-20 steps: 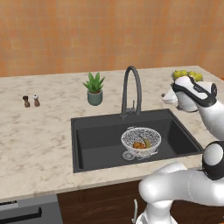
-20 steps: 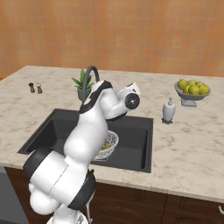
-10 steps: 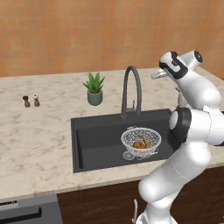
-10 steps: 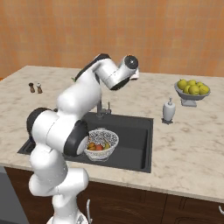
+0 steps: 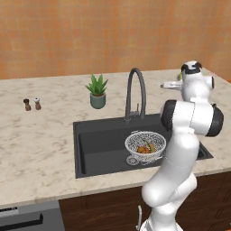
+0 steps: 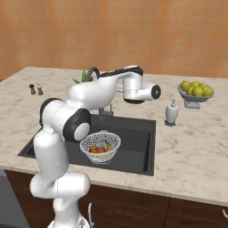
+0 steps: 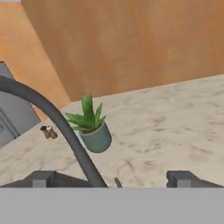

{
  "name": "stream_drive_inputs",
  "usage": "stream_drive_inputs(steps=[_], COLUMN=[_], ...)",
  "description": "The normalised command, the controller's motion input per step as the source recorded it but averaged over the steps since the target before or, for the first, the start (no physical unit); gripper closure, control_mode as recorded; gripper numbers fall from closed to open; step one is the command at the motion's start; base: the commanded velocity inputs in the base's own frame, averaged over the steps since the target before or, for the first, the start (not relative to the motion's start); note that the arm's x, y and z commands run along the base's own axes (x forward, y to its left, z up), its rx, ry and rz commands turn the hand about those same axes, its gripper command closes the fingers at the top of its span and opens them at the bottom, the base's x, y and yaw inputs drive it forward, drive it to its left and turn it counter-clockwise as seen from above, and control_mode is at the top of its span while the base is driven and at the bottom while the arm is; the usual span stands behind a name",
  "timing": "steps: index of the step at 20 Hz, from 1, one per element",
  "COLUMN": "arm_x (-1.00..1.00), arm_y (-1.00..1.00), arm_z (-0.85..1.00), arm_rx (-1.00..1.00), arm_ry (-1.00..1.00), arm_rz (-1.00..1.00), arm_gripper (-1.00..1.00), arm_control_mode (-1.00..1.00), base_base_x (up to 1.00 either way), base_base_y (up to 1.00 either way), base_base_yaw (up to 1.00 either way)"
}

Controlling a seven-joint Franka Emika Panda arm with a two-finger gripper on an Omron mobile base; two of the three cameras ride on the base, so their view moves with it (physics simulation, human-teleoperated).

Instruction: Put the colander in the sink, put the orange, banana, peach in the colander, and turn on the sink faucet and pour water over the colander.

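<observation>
Starting at the left of the counter (image 5: 40, 135), we see two small shakers (image 5: 32, 104) standing side by side, well clear of anything we need. Next comes a potted plant (image 5: 97, 91), just behind the sink (image 5: 90, 149) and just left of the sink faucet (image 5: 135, 92). In the hand view the plant sits right behind the faucet's dark spout.

In the sink, toward its right half, sits the colander (image 5: 145, 145), upright on its foot, with the banana (image 6: 108, 146) and some orange-red fruit inside. We cannot tell each piece of fruit apart through the mesh. No water is running, so we judge the fruit step done and the faucet as what is left.

Our gripper (image 7: 111, 180) is up beside the faucet's arch with its fingers spread wide and holding nothing; the spout crosses between the two tips in the hand view. The faucet's little lever is too small for us to place with confidence.

Further right stand a soap bottle (image 6: 172, 112) and a bowl of yellow-green fruit (image 6: 195, 92).

The risks we see: pushing the spout instead of the lever would swing it away from the colander, so water would miss the fruit. Reaching too far back could knock the plant over.
</observation>
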Motion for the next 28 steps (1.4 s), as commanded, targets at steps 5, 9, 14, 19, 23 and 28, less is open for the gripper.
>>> stream_drive_inputs(steps=[5,9,14,19,23,28], arm_x=[0.31,0.05,0.0,-0.1,-0.04,0.0], arm_y=[0.02,0.24,0.37,0.18,0.22,0.38], arm_z=[-0.39,-0.36,-0.57,-0.38,-0.11,0.0], arm_rx=[0.12,0.05,0.0,-0.15,-0.26,-0.11], arm_ry=[-0.01,-0.08,-0.25,-0.42,-0.34,0.01], arm_rz=[0.06,0.1,0.12,0.14,0.11,0.15], arm_gripper=[-1.0,-1.0,-1.0,-1.0,-1.0,-1.0], arm_control_mode=[-1.0,-1.0,-1.0,-1.0,-1.0,-1.0], base_base_x=[0.0,0.0,0.0,0.0,0.0,0.0], base_base_y=[0.0,0.0,0.0,0.0,0.0,0.0], base_base_yaw=[0.0,0.0,0.0,0.0,0.0,0.0])
